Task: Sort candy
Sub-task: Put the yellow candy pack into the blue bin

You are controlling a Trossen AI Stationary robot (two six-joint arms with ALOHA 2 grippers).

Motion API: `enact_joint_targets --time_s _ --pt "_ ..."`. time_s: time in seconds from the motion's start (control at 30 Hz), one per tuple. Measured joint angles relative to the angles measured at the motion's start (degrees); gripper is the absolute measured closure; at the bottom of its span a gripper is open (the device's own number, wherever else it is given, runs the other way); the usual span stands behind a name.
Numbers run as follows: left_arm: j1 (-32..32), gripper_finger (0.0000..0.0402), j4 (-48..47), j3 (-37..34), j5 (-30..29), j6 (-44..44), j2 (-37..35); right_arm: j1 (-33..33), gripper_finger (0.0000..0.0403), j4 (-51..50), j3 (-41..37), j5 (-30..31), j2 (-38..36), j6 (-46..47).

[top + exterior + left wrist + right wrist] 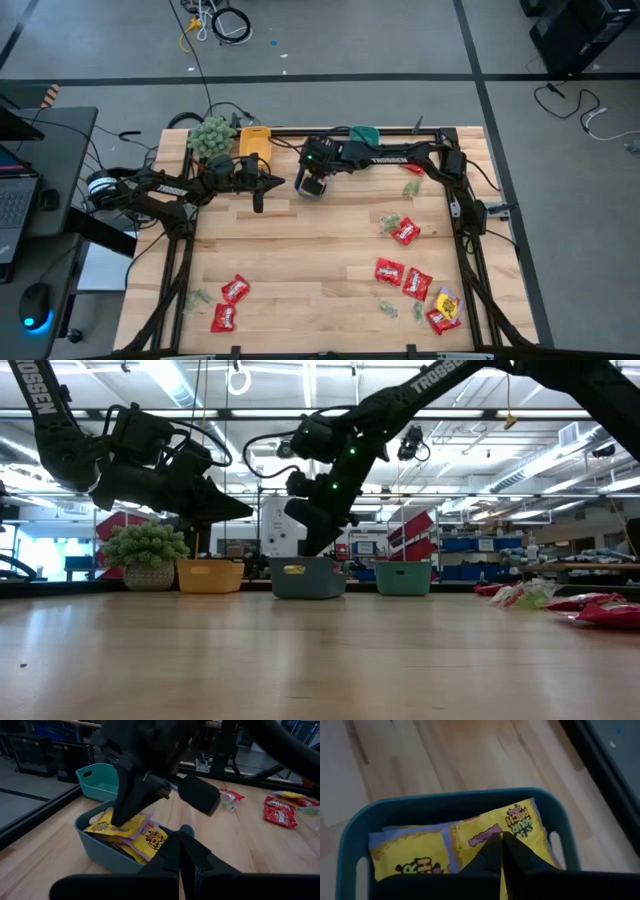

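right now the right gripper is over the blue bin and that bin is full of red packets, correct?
Not quite: the right gripper is over the blue bin, but the packets in it are yellow, not red, as the right wrist view shows.

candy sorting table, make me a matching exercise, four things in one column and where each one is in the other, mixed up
Things:
1. yellow packets
2. red packets
3. right gripper
4. fuzzy green plant

Places:
A. loose on the bare wood of the table
B. beside the orange bin, at the table's far edge
C. inside the blue bin
D. shut, directly over the blue bin

Pairs: 1-C, 2-A, 3-D, 4-B
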Motion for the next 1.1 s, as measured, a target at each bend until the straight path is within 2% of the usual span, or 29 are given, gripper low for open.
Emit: enact_joint_targets --time_s 0.23,0.37,0.47,0.63,0.77,0.93,1.1 --pt "0.0 0.0401 0.0 0.0 0.0 0.0 0.0 5.2 0.0403 -3.7 0.1 2.8 -6.5 -2.0" --pt "0.0 0.0401 0.4 0.0 0.0 0.3 0.0 11.5 0.0403 -4.0 -6.8 6.1 -11.2 0.6" --pt "0.0 0.0401 0.7 0.0 0.1 0.3 0.0 16.6 0.0403 -2.9 -14.7 6.1 -16.1 6.5" --pt "0.0 0.0401 0.8 0.0 1.1 0.3 0.0 25.5 0.0403 -1.8 -28.1 6.5 -25.5 22.4" --pt "0.0 0.0401 0.9 0.0 1.2 0.2 0.0 34.1 0.0403 -4.5 -35.6 6.1 -33.3 38.0" --pt "0.0 0.0401 0.8 0.0 1.3 -0.1 0.0 46.2 0.0403 -12.1 -40.8 3.9 -40.2 59.4" --pt "0.0 0.0401 0.4 0.0 1.4 -1.0 0.0 57.3 0.0384 -18.2 -42.3 -2.5 -42.5 78.2"
